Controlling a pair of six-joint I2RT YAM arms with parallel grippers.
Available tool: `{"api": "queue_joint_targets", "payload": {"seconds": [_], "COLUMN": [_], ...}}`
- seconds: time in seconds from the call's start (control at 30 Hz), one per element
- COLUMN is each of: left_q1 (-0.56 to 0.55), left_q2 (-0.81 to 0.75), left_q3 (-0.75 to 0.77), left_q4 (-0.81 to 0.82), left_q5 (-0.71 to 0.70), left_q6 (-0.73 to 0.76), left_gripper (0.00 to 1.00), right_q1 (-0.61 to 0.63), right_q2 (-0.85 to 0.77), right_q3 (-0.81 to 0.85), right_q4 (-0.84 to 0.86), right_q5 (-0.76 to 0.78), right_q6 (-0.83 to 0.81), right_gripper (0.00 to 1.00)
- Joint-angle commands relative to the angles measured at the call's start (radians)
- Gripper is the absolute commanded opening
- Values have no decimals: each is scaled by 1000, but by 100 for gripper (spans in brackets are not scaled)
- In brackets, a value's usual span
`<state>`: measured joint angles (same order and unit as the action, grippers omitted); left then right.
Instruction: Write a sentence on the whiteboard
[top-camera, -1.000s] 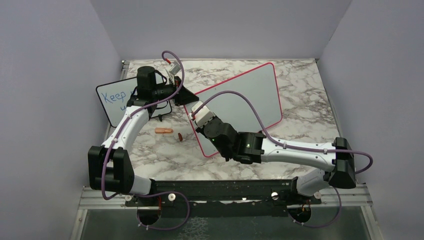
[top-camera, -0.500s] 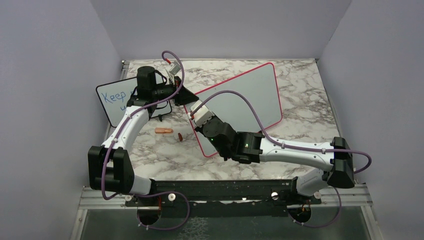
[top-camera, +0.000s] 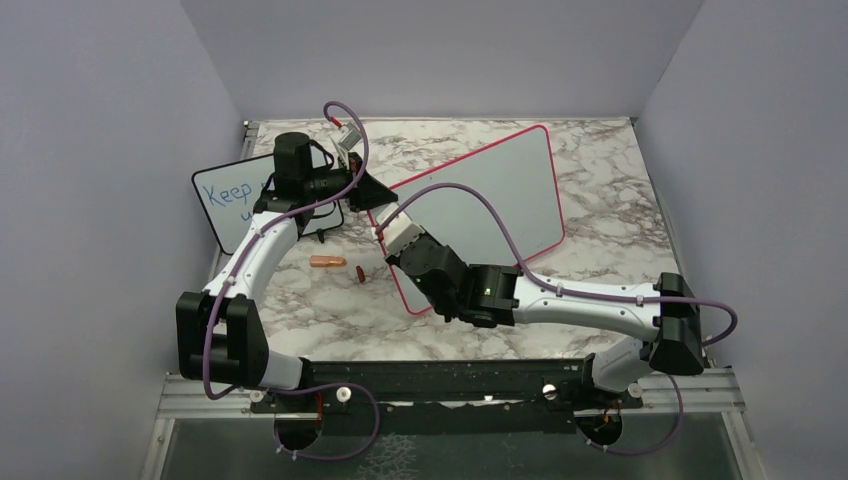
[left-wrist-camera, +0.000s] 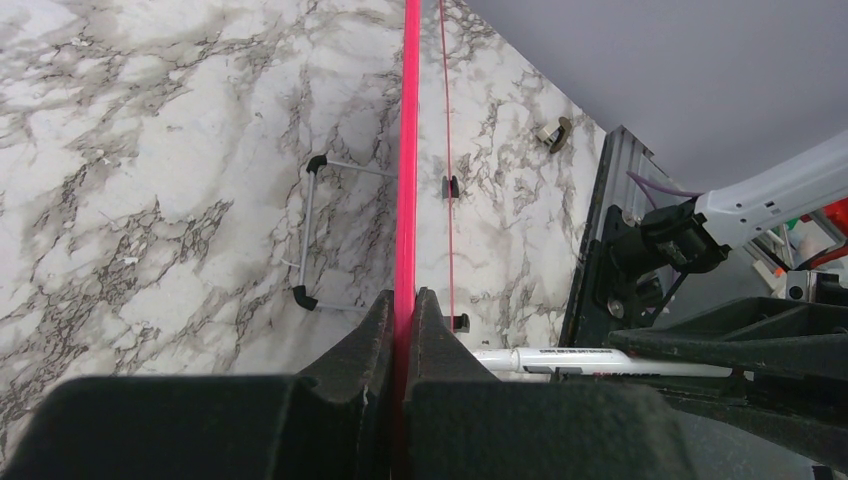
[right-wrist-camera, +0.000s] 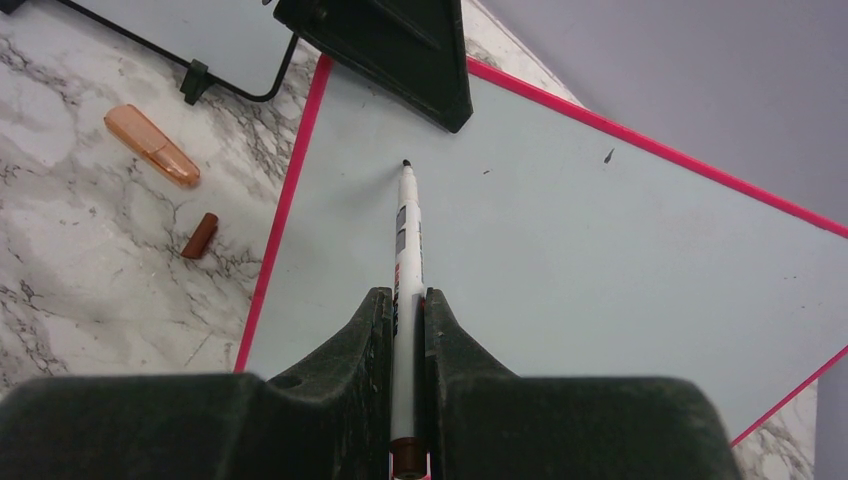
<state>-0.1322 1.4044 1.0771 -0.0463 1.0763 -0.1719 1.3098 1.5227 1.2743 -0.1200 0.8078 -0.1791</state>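
From its base at the near right, the right arm reaches left and far across the table (top-camera: 600, 250), forearm low and wrist angled toward the far left part of the whiteboard (top-camera: 490, 200). The right gripper (right-wrist-camera: 405, 300) has its fingers closed on a marker (right-wrist-camera: 406, 230), held along the line of the fingers so the dark tip leads toward the board's far left area, a sensible place to start a line. Whether the tip touches the surface is hard to tell from the wrist view. The board's face shows no writing.

Left of the board, on the marble, lie a small brown cap (right-wrist-camera: 199, 235) and an orange piece (right-wrist-camera: 152, 146), both apart from the frame.

Farther on, the left arm arches from the near left, and the left gripper (left-wrist-camera: 405, 300) is clamped on the board's red-pink frame, probably steadying it against the pen's push. A small black-framed board (top-camera: 225, 195) stands at the far left.
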Motion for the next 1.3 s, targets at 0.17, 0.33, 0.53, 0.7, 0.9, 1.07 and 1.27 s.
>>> {"api": "queue_joint_targets", "payload": {"seconds": [0.17, 0.33, 0.53, 0.7, 0.9, 1.07, 1.27], "left_q1": [-5, -6, -6, -7, -6, -6, -6], "left_q2": [16, 16, 18, 21, 22, 24, 26], "left_q3": [-24, -23, -23, -23, -23, -23, -22], "left_q4": [-44, -43, -44, -43, -43, -42, -43], "left_q5": [-47, -44, -43, -44, -44, -42, -42], "left_q6": [75, 75, 73, 74, 72, 72, 70], "left_gripper": [0, 0, 0, 0, 0, 0, 0], "right_q1": [6, 6, 6, 6, 6, 7, 6], "right_q2": [25, 23, 31, 33, 40, 40, 52], "right_q3": [42, 39, 48, 49, 58, 58, 68], "right_q4": [48, 64, 71, 78, 67, 59, 34], "right_q5": [44, 39, 30, 9, -13, -43, -71], "right_q6": [-14, -21, -29, -33, -36, -36, -36], "right_gripper": [1, 1, 1, 1, 1, 1, 1]}}
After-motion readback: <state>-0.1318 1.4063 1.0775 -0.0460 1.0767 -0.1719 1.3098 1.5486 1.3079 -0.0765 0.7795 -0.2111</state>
